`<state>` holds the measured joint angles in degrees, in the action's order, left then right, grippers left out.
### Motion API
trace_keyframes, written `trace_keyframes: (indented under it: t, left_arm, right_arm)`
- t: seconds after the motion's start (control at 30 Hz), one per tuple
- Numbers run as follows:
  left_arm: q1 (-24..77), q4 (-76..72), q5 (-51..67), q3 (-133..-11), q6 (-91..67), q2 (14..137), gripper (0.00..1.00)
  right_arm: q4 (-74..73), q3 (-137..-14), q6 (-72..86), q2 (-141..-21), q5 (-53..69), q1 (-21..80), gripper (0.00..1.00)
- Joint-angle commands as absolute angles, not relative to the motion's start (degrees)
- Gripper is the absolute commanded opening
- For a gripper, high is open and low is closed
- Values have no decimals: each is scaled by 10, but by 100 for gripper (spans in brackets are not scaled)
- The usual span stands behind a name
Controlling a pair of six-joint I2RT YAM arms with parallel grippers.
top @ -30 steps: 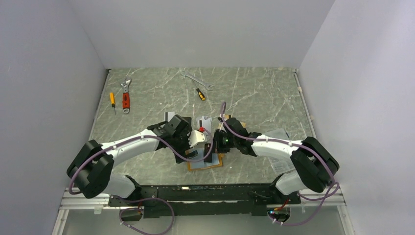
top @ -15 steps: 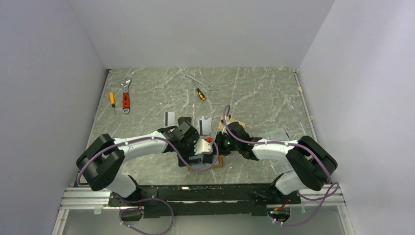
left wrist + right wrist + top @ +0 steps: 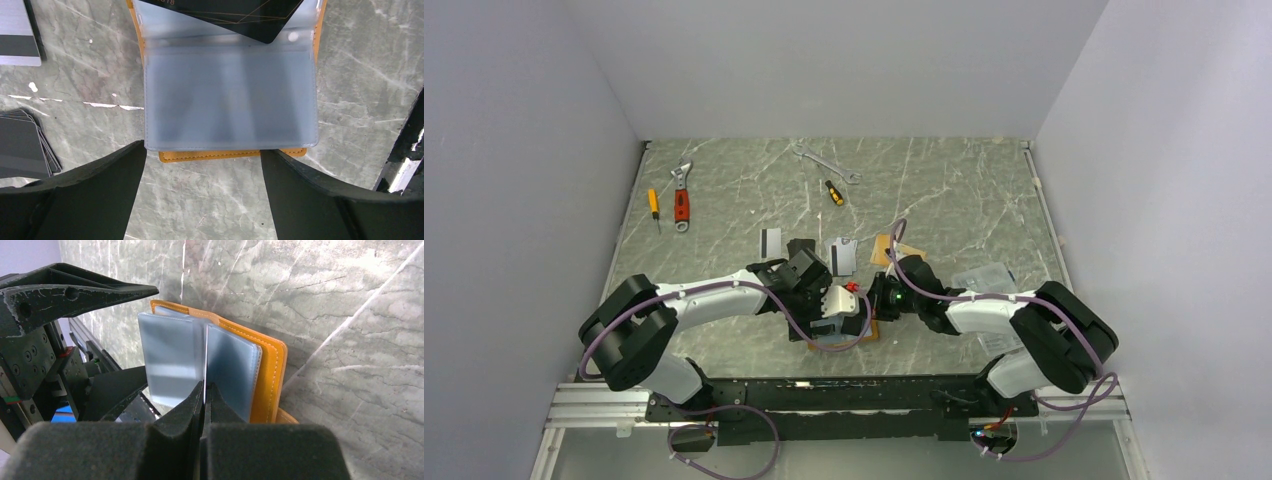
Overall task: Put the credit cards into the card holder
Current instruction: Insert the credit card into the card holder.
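**Card holder (image 3: pixel 272 365) open for loading**

Clenched in the right claw (image 3: pixel 204 390): the black card, likely to slide it into a pocket. Released and wide, left claw (image 3: pixel 202 150) straddling the holder's near end, by the middle of the tabletop's (image 3: pixel 944 200) near edge. Black card (image 3: pixel 225 12) at its far end. Silver-grey credit cards (image 3: pixel 842 255) loose nearby, not yet pocketed.

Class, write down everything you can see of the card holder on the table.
The card holder is an orange, leather-like booklet with stitched edges, lying open on the marbled table. Frosted clear plastic sleeves fill its inside, and a black card shows at its far end. The right gripper, shut, pinches the black card. The left gripper is open, its fingers straddling the holder's near edge.
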<state>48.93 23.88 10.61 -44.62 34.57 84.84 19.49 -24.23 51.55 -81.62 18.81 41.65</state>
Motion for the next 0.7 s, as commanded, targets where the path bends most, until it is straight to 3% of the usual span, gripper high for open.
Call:
trace_keyframes:
  t: [0.0, 0.67]
  left_arm:
    - [492, 227, 75, -434, 356, 849, 90]
    - [494, 228, 71, -434, 350, 846, 90]
  right_arm:
    - [236, -237, 523, -814, 192, 414, 0]
    - [343, -210, 574, -836, 240, 407, 0]
